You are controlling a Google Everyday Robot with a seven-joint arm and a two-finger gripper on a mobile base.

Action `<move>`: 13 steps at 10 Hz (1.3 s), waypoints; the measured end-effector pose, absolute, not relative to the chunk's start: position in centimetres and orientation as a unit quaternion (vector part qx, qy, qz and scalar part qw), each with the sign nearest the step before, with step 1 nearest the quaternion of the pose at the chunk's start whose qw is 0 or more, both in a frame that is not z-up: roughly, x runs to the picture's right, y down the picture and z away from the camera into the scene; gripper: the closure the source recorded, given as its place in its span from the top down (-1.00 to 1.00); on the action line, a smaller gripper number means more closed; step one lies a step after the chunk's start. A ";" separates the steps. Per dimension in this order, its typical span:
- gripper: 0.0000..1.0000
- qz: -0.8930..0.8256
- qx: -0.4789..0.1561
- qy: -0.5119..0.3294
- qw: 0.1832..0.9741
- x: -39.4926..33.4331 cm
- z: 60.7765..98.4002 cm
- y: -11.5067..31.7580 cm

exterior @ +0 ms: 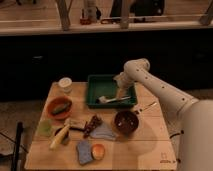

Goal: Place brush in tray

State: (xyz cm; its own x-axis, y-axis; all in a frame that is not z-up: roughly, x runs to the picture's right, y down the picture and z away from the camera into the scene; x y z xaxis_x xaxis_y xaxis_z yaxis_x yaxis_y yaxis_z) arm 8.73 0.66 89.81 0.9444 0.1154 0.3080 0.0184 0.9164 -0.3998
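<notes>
The dark green tray point(95, 80) stands at the back middle of the wooden table. The slim white brush point(111, 100) lies inside the tray along its front rim, with its rounded head to the left and its handle pointing right. My gripper point(121, 94) hangs from the white arm point(150, 82) above the right part of the tray, at the handle end of the brush. I cannot tell whether it touches the brush.
A brown bowl point(126, 121) sits just in front of the tray, with a thin dark-handled utensil point(145, 107) beside it. An orange bowl point(59, 107) and a white cup point(65, 84) stand at the left. A banana-like item point(59, 137), a cloth and sponges lie at the front.
</notes>
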 end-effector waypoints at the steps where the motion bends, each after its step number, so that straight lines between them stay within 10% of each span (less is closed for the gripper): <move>1: 0.60 0.027 -0.203 -0.165 0.965 8.9 89.8 0.7; 13: 0.60 0.031 -0.206 -0.164 0.964 10.1 89.4 0.3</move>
